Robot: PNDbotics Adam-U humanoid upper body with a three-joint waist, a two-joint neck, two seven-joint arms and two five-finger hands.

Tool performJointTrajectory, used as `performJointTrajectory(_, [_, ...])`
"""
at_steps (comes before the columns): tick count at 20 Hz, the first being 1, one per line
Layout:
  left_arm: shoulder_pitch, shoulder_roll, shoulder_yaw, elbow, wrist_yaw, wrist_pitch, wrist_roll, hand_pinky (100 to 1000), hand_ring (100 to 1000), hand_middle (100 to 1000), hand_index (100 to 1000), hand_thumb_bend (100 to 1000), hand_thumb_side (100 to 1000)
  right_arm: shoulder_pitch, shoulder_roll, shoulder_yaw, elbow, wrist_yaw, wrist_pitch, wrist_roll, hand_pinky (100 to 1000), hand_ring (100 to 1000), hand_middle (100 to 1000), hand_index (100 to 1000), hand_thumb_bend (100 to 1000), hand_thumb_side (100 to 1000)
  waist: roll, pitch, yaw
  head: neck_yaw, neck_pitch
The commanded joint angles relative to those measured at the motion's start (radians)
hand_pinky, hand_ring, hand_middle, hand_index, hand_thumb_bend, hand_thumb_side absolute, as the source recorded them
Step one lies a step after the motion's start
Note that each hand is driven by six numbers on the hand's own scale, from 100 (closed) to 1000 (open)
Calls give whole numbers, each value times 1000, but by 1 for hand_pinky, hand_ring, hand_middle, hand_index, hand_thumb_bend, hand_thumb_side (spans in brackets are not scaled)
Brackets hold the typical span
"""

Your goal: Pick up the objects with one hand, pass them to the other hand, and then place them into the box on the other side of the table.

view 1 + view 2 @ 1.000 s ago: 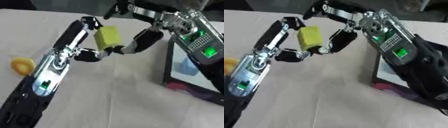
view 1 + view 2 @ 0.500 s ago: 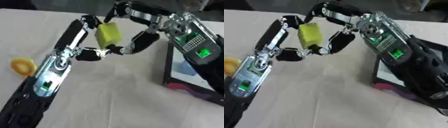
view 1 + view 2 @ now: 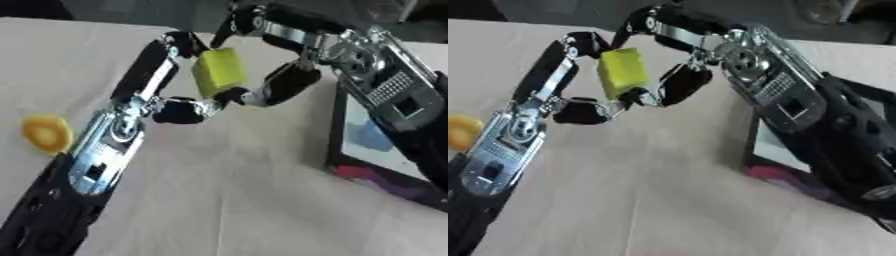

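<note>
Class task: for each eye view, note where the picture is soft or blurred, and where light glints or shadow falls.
Left eye view: soft all over; the yellow block between the left hand and right hand has smeared edges, and the orange object is a blur. Right eye view: silver arm plates glint; the box interior is too soft to read.

Yellow block (image 3: 218, 72): lower edge covered by fingers of the left hand (image 3: 179, 107) and right hand (image 3: 284, 82); we cannot tell which hand bears it.
Box (image 3: 382, 160): cut off at the right edge, partly behind the right forearm; we make out only a blue patch on white inside.
Orange-yellow thing (image 3: 46, 133) on the table (image 3: 227, 200): blurred, unidentified.
</note>
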Motion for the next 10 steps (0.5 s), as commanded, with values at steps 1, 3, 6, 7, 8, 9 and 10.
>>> performJointTrajectory(1, [-13,10,-3,-24,-15,-6,-13,721,681,576,475,100,174,-13,-28,-14,-14,-6,2,-4,911,915,797,802,348,125,-6,-34,0,-4,-1])
performJointTrajectory(3, [-12,10,-6,-24,-20,-9,-20,720,680,575,474,100,171,-13,-29,-15,-13,-6,3,-6,911,916,799,803,357,126,-5,-34,0,-5,-4])
performJointTrajectory(6, [-11,9,-6,-23,-18,-7,-24,720,679,573,474,100,178,-11,-30,-17,-9,-2,9,-12,911,924,811,812,371,135,-4,-33,0,-6,-5])
performJointTrajectory(7, [-10,8,-6,-23,-16,-6,-24,720,679,573,474,100,176,-10,-30,-17,-8,-1,12,-14,911,924,811,813,371,136,-4,-32,0,-6,-5])
performJointTrajectory(8, [-10,7,-6,-23,-15,-6,-23,719,679,573,474,100,178,-10,-30,-18,-6,-1,13,-15,911,923,808,812,375,138,-3,-32,0,-6,-5])
performJointTrajectory(9, [-10,7,-6,-23,-14,-6,-23,720,679,573,474,100,178,-9,-30,-18,-5,-2,14,-14,910,922,807,811,379,140,-3,-32,0,-6,-5])
performJointTrajectory(10, [-11,6,-6,-25,-13,-6,-21,720,679,573,474,100,177,-9,-31,-17,-4,-1,13,-12,910,922,807,811,383,141,-2,-32,0,-7,-6])
